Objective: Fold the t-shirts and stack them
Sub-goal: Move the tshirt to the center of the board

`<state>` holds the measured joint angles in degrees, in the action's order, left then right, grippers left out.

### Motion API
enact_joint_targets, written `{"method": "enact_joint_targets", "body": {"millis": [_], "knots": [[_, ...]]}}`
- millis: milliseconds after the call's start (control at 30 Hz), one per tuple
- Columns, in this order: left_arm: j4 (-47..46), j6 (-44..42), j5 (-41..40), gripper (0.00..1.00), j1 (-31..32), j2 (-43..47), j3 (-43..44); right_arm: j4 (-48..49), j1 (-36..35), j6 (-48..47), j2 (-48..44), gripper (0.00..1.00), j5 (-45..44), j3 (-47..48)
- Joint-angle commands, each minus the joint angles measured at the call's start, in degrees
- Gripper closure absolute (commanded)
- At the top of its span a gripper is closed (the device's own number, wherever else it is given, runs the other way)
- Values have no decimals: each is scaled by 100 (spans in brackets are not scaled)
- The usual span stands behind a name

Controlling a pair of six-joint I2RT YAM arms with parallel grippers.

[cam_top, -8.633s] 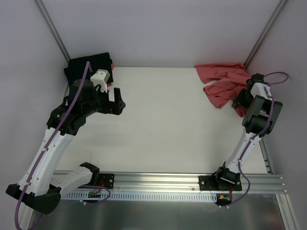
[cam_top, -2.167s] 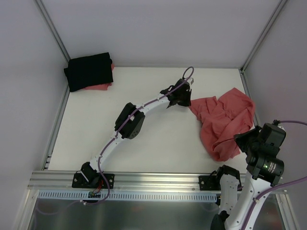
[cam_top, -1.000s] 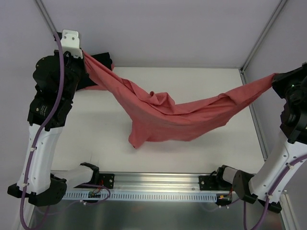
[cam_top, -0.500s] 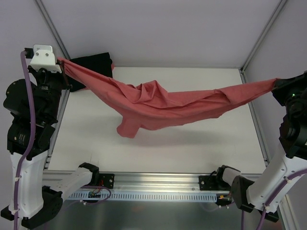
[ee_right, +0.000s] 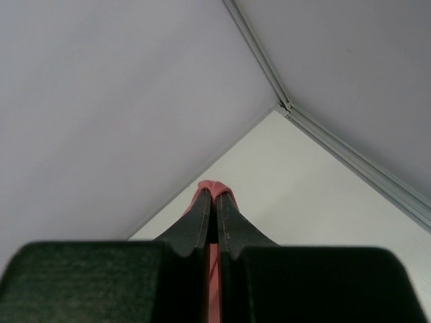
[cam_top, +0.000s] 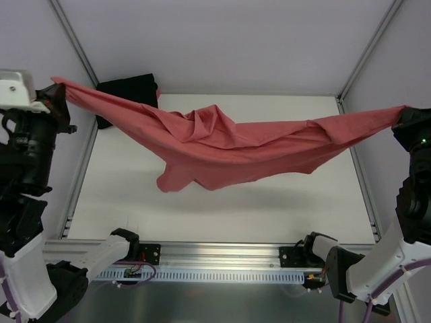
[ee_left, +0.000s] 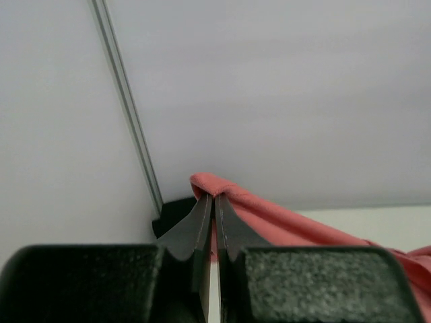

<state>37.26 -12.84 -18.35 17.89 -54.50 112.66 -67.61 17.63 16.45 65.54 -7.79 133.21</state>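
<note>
No text, brand, number or sign can be read in any view; the red shirt and the black shirt show only plain cloth

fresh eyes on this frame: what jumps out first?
The coral-red t-shirt hangs stretched in the air across the whole table, sagging in the middle. Its ends are pinched in the shut left gripper at far left and the shut right gripper at far right. A black t-shirt lies at the back-left corner.
</note>
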Motion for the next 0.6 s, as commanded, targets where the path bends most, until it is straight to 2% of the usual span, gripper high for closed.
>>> {"method": "enact_joint_targets", "body": {"millis": [0,133,267,367,500,567], "knots": [[-34,-8,33,100,-93,71,686,310,-31,77,91,100,-249,355],[-139,-34,42,100,-93,54,836,381,-31,113,310,100,-223,610],[-210,53,121,100,-93,1,557,442,-31,175,591,100,-170,707],[-359,238,305,100,-93,-78,135,687,-31,236,741,100,-100,365],[-754,466,472,100,-93,-332,-428,1337,-14,385,872,100,76,-549],[-991,519,604,100,-93,-640,-631,1435,4,438,1285,100,330,-769]]}}
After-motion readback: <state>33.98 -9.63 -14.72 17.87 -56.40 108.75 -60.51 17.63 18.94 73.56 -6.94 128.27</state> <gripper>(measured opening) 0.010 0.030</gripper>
